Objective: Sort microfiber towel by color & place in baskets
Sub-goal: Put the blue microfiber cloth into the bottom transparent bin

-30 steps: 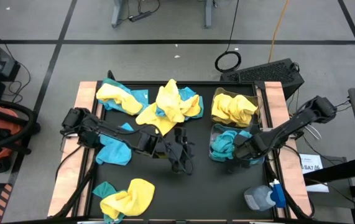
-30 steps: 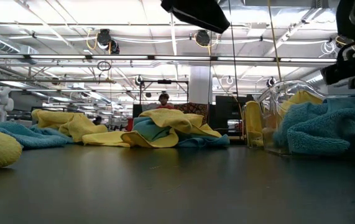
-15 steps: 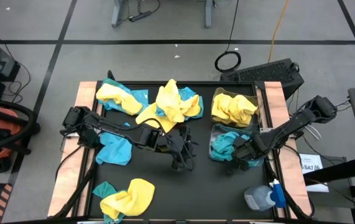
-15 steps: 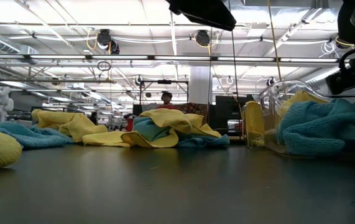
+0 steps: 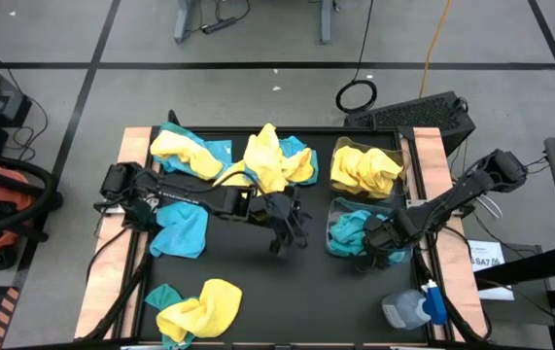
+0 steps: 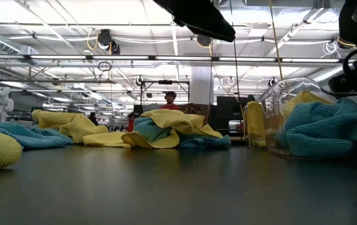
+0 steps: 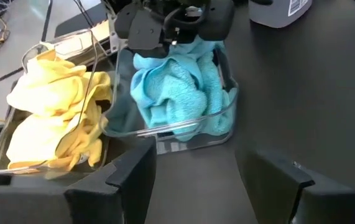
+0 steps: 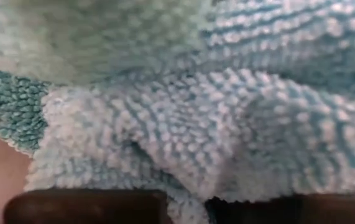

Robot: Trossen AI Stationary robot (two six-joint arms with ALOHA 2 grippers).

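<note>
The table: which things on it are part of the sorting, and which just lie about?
Part of the job: yellow towels, teal towels, yellow basket, teal basket, left gripper, right gripper.
Lying about: bottle.

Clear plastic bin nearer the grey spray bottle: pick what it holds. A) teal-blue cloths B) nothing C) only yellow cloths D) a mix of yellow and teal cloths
A: the clear plastic bin beside the right gripper is filled with teal-blue microfiber cloths, while the yellow cloths sit in the other clear bin behind it.
</note>
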